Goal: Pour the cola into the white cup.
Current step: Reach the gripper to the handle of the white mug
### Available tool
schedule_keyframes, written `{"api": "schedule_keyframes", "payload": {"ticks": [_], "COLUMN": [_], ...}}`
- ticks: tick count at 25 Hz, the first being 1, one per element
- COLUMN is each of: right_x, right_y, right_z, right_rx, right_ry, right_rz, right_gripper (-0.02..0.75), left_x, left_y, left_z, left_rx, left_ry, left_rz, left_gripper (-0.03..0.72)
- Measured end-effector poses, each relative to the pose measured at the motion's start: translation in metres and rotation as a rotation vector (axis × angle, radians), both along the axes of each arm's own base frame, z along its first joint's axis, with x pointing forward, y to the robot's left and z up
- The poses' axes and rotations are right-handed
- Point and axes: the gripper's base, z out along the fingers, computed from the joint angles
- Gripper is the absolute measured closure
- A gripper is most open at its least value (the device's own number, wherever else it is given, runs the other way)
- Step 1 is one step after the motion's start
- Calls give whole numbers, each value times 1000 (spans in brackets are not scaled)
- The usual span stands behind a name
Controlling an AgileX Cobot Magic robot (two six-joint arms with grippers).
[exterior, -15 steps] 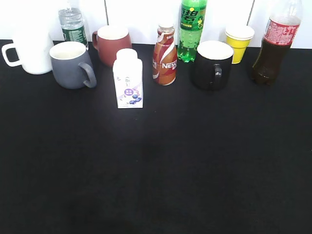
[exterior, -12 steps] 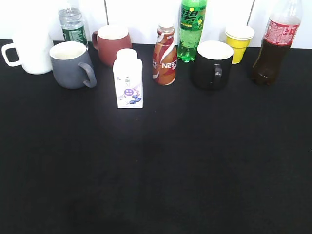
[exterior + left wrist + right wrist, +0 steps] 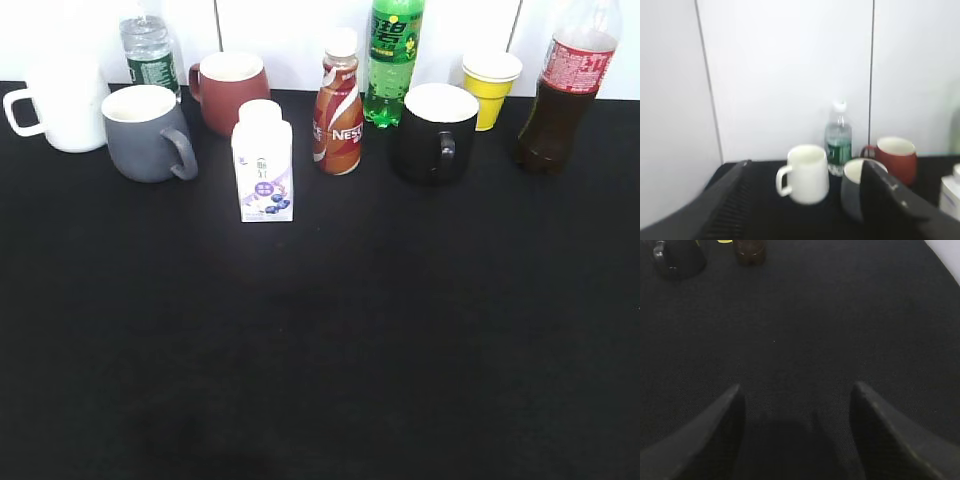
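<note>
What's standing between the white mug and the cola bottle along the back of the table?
In the exterior view, between the white cup and the cola stand a grey mug, red mug, carton, Nescafe bottle, black mug and yellow cup.

exterior view: glare eased, picture a shade darker than before | Nescafe bottle (image 3: 338, 110): its white cap now stands out from the wall (image 3: 290, 40), where it had washed into it | white cup (image 3: 60, 105): outline crisper against the wall | grey mug (image 3: 145, 135): inside less blown out | no object seen to shift
</note>
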Motion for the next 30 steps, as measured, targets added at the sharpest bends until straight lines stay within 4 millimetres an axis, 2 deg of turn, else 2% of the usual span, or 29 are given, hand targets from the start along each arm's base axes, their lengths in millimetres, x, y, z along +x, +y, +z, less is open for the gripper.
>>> {"api": "schedule_keyframes", "payload": {"ticks": [3,5,7,12,14,17,21,25,30], "right_x": [0,0,0,0,0,0,0,0,0], "right_y": [0,0,0,0,0,0,0,0,0], "right_z": [0,0,0,0,0,0,0,0,0], "right_rx": [0,0,0,0,0,0,0,0,0], "right_ry": [0,0,0,0,0,0,0,0,0], "right_rz": [0,0,0,0,0,0,0,0,0], "right_gripper": [238,238,238,238,238,238,238,238,238], "left_x": [53,87,122,181,209,255,298,324,356], "left_y": [-3,-4,-5,5,6,8,26,25,35], "left_z": [-24,-43,-70,-149,-168,-171,-173,-189,-190], "left_rx": [-17,-26,-21,-92,-83,-90,-103,-82,-92], "left_ry": [-8,70,151,280,286,231,222,256,242], "left_rz": [-4,0,4,146,159,170,212,176,204], "left_gripper": [190,190,190,209,219,228,241,251,282]}}
